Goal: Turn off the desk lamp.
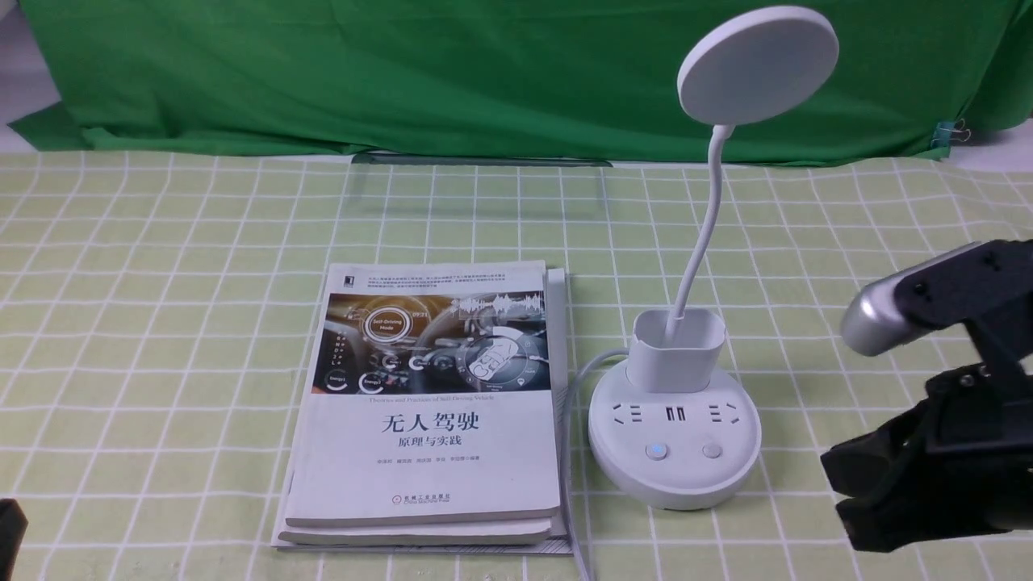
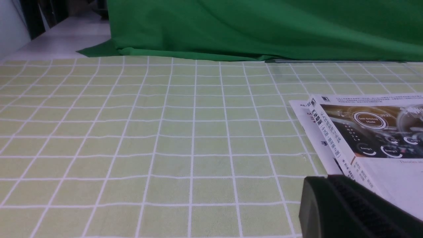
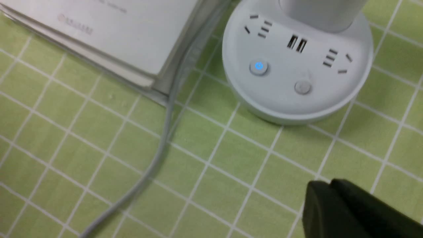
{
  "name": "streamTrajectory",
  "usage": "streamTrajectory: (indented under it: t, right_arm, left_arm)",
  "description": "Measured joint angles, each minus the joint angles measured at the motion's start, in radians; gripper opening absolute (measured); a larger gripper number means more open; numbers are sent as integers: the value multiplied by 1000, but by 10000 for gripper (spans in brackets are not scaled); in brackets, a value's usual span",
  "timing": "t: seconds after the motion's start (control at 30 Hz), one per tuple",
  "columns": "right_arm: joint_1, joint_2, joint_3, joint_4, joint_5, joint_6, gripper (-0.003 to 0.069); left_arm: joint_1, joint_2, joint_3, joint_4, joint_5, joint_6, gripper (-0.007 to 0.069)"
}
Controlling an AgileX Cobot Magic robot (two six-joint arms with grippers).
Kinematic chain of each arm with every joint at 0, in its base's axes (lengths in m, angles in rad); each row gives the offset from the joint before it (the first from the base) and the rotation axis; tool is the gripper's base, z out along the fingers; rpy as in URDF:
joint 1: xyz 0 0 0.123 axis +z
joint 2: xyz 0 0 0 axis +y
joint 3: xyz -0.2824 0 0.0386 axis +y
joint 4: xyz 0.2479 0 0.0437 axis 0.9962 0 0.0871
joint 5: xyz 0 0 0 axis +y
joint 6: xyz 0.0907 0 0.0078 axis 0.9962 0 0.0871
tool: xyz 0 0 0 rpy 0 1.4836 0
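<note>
Locate the desk lamp (image 1: 676, 363) on the checked tablecloth (image 1: 161, 323), just beside the stack of books (image 1: 428, 420), at 3 o'clock from it. Its round base (image 1: 674, 476) sits flat. The squarish cup (image 1: 676, 347) stands on the far part of the base, and the thin neck (image 1: 700, 226) rises out of the cup toward 1 o'clock to the flat disc head (image 1: 757, 64). You cannot tell whether the head is lit.

Note the two buttons on the near face of the base. The left button (image 1: 657, 451) glows blue; the right button (image 1: 711, 450) is dark. The grey cable (image 1: 577, 403) leaves the base at 10 o'clock and runs along the edge of the books.

Find the right gripper (image 1: 835, 496) at 4 o'clock from the base, near it but apart. Its jaws are together and hold nothing.

A black corner of the left gripper (image 1: 10, 532) shows, at 8 o'clock from the books. Its jaws are shut and hold nothing.
</note>
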Motion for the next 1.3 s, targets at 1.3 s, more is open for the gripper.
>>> streamTrajectory:
  t: [1.3]
  right_arm:
    - [-545,-1000,778,-31,-620,-199,28]
  left_arm:
    - [0,0,0,0,0,0,1]
